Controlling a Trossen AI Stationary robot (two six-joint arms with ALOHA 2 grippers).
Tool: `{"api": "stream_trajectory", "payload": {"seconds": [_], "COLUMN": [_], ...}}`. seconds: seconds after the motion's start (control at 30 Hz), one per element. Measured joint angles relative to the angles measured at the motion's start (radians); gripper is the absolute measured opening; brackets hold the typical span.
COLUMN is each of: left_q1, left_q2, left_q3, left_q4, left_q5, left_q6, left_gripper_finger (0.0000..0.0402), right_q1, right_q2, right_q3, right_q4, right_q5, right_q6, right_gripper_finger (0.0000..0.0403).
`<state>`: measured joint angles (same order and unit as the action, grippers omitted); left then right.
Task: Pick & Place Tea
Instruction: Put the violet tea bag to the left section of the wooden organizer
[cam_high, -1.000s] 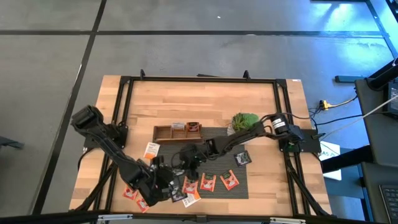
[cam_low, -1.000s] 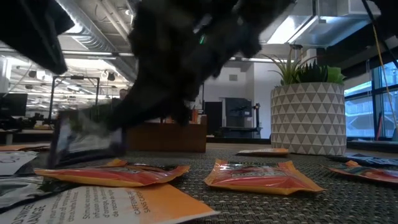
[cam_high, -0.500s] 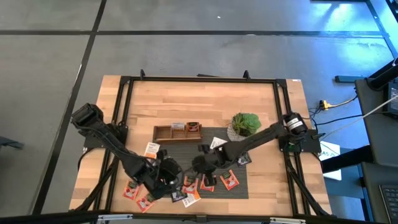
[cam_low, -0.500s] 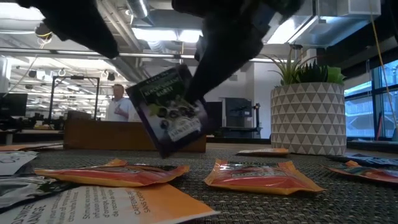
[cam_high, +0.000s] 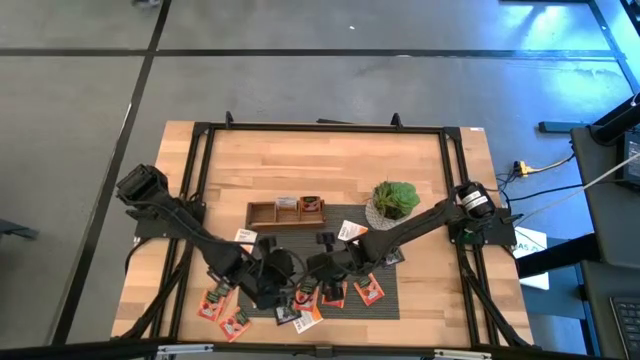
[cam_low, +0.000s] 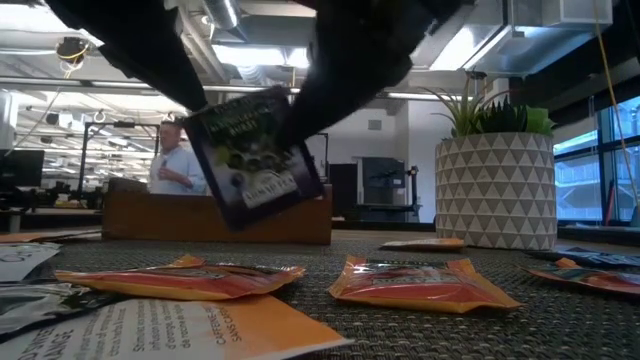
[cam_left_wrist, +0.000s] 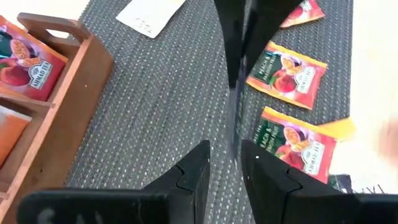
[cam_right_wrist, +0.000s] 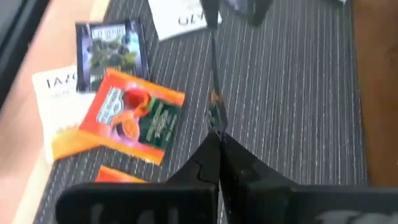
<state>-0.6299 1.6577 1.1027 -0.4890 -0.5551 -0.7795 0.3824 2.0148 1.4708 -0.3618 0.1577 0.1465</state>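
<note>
A dark sachet with a berry picture (cam_low: 255, 160) hangs in the air over the dark mat, held by my shut right gripper (cam_right_wrist: 217, 144), which stands mid-mat (cam_high: 318, 272). Both wrist views show the sachet edge-on (cam_left_wrist: 235, 118) (cam_right_wrist: 213, 81). My left gripper (cam_left_wrist: 225, 149) is open just left of it (cam_high: 272, 272). Its fingers stand on either side of the sachet's free edge; I cannot tell whether they touch it. Orange sachets (cam_low: 420, 282) lie flat on the mat. My right gripper pinches the dark sachet by its upper edge (cam_low: 300, 130) between its two fingers. The fingers slant down at it from above on the table's right side. The sachet is lifted clear of the mat and hangs tilted below the fingers.
The wooden tray (cam_high: 285, 212) (cam_left_wrist: 56, 93) lies on the mat's far left part with sachets in its compartments. The potted plant (cam_high: 393, 197) (cam_low: 495, 175) stands right of it. More orange, dark and white sachets (cam_high: 345, 292) are scattered over the mat's near part. A person (cam_low: 175, 165) stands in the room behind.
The dark sachet was down by the mat a second ago. It has since risen clear in the right gripper's hold and now hangs tilted. My left gripper has moved toward the far edge and to the right, up to the sachet.
</note>
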Motion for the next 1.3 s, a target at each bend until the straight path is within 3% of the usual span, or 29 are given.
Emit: {"api": "stream_trajectory", "payload": {"seconds": [1.3], "left_q1": [0.007], "left_q2": [0.0], "left_q3": [0.0], "left_q4": [0.036], "left_q5": [0.033], "left_q6": [0.073], "left_gripper_finger": [0.0088], "right_q1": [-0.011], "right_q2": [0.0], "right_q3": [0.002], "right_q4": [0.048], "right_q5": [0.025], "right_q6": [0.025], "right_gripper_finger": [0.0006]}}
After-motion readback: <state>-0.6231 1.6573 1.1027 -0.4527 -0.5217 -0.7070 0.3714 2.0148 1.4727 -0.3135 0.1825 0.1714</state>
